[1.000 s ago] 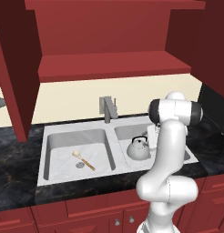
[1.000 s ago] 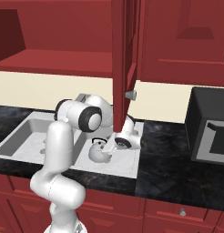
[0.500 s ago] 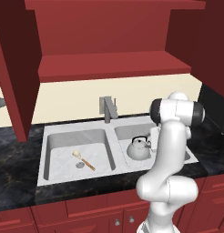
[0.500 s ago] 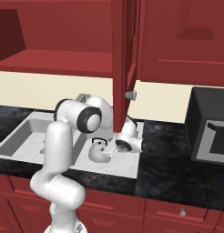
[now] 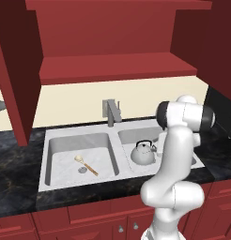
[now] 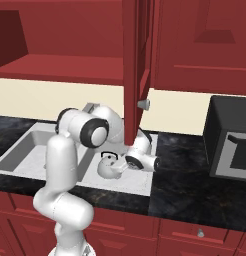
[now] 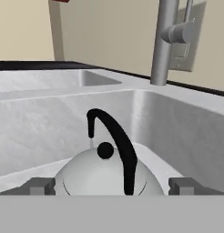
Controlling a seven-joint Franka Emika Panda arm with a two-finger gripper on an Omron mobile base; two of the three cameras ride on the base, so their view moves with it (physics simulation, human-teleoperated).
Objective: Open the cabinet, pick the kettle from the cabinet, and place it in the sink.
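The silver-grey kettle [image 5: 143, 153] stands upright in the right basin of the light grey sink [image 5: 80, 136]. It also shows as the kettle [image 6: 109, 167] in the right base view, where my gripper [image 6: 124, 165] sits low beside it on its right. In the hand view the kettle [image 7: 104, 175] lies between my two fingertips [image 7: 38, 186], with its black handle arching up. The gripper [image 7: 111, 186] is open, and its jaws stand wide on either side of the kettle's body. The dark red cabinet [image 5: 117, 68] above has both doors swung open and a bare shelf.
A grey faucet [image 5: 111, 112] rises behind the sink's divider. A wooden-handled spoon [image 5: 85, 164] lies in the left basin. An open cabinet door [image 6: 135, 70] hangs just above my hand. A black microwave [image 6: 230, 140] stands on the dark counter to the right.
The jaws have spread a little wider around the kettle. The hand has sunk slightly toward the basin. The kettle has stayed in the right basin.
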